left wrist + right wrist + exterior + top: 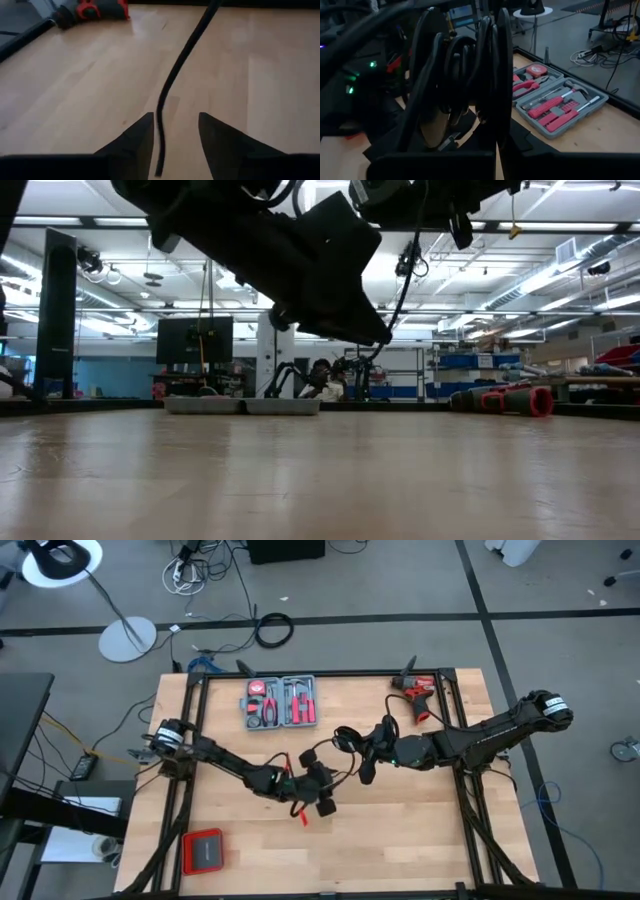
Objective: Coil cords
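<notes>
While most of the cable [470,75] already hangs in several stacked black loops, we judge the coiling well advanced but not finished. The loops are bunched above mid-bench, and the right gripper [496,145] has its jaws closed on them at the bottom of the bundle. A loose tail [172,85] of the same cable runs down between the fingers [137,140] of the left gripper [175,137], whose jaws stand apart around it without touching it. We judge this free tail is what remains to be wound in; we cannot locate the plug end.

Containers: the grey tool case [279,702] lies open at the far side of the bench [400,840], holding red-handled hand tools, among them pliers and screwdrivers. No cable lies in it.
</notes>
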